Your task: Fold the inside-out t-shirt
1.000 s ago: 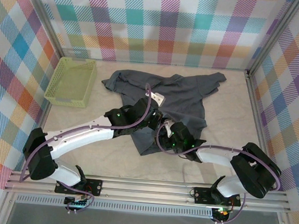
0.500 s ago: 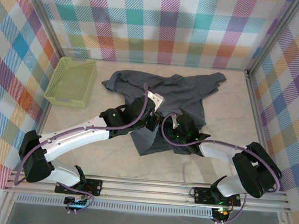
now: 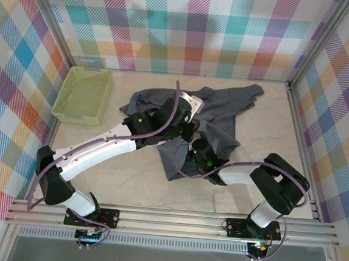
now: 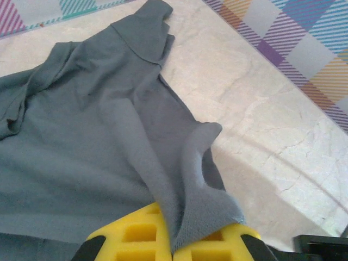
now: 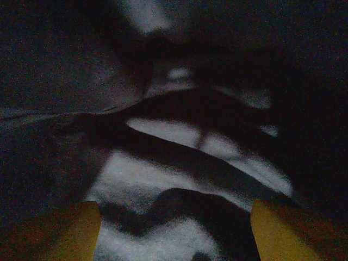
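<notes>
One t-shirt (image 3: 224,118), one basket (image 3: 78,118), two grippers: left gripper (image 4: 174,240), right gripper (image 5: 174,231)

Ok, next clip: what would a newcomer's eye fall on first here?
The dark grey t-shirt lies rumpled in the middle, with both arms meeting over its near part. The left pincer has a fold of it pinched; the right pincer is open, close to the cloth. A lime-green basket sits at the left.

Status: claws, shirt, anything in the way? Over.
Left claw shut on shirt edge. Right claw open, down against the cloth. Cloth crumpled, not folded. Basket off left, apart from it.
</notes>
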